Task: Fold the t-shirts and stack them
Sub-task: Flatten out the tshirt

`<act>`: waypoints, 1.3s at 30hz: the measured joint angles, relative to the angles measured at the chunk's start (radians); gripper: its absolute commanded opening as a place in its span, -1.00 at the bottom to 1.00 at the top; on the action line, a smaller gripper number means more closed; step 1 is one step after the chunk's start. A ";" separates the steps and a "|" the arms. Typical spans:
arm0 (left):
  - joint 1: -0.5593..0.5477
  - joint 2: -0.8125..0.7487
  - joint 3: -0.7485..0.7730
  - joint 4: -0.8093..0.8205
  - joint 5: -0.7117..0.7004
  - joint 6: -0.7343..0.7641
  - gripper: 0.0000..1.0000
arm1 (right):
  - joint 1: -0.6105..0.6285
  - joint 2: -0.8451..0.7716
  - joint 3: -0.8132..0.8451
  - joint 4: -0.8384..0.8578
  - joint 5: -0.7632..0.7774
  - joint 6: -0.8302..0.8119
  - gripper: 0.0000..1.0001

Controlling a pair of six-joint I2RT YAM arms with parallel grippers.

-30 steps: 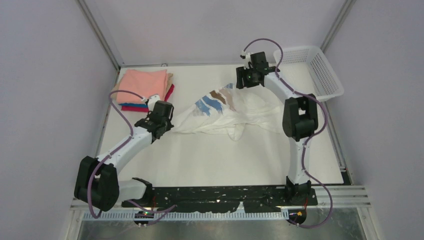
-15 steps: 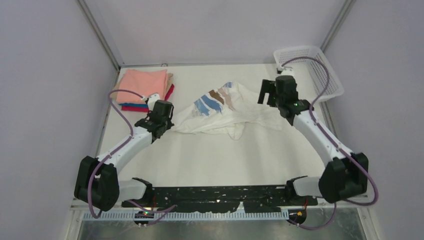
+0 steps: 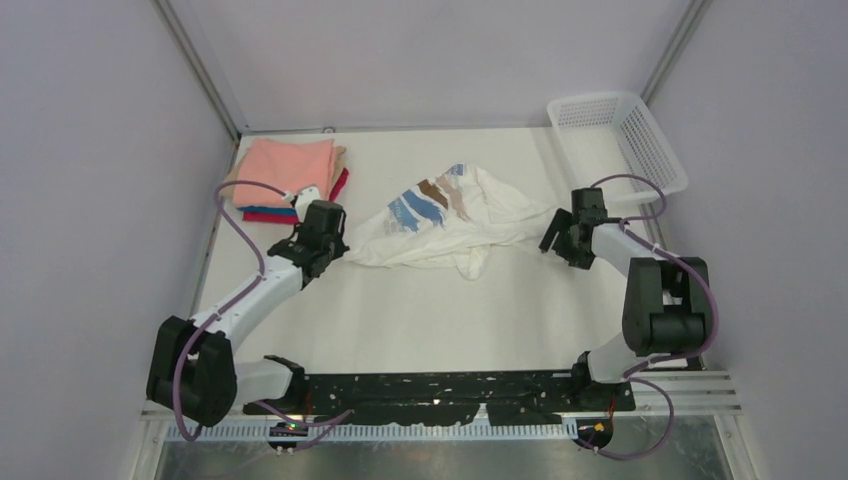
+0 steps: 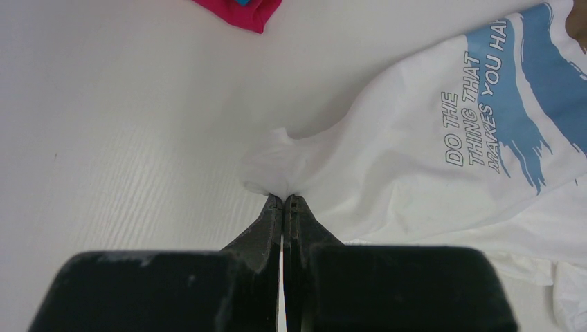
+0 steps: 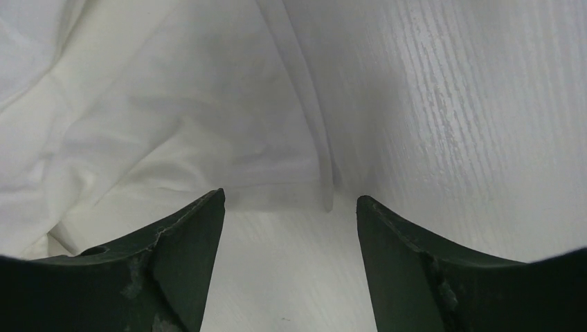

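Note:
A large white t-shirt with a blue and tan streaked print lies crumpled mid-table. My left gripper is shut on its left corner; the blue print shows to the right in the left wrist view. My right gripper stands open just off the shirt's right edge, and a white hem corner lies just ahead of the gap between its fingertips, nothing held. A stack of folded t-shirts, salmon-pink on top with crimson and blue edges below, sits at the back left; its crimson corner shows in the left wrist view.
A white plastic mesh basket stands at the back right corner. Grey walls with metal posts close in the table on three sides. The arm bases sit on a black rail along the near edge.
The right arm swung from the back of the table, near the basket, forward and down to the shirt's right edge, its jaws opening. The left gripper stayed shut on the shirt corner.

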 measured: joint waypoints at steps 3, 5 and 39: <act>0.000 -0.001 0.000 0.001 0.000 0.000 -1.00 | -0.002 0.054 0.023 0.001 -0.017 0.005 0.27; 0.000 -0.001 0.000 0.001 0.000 0.000 -1.00 | -0.002 0.066 0.031 0.018 -0.026 0.008 0.08; 0.000 -0.794 0.312 0.011 -0.060 0.210 -1.00 | -0.001 -0.738 0.560 -0.048 0.030 -0.104 -0.89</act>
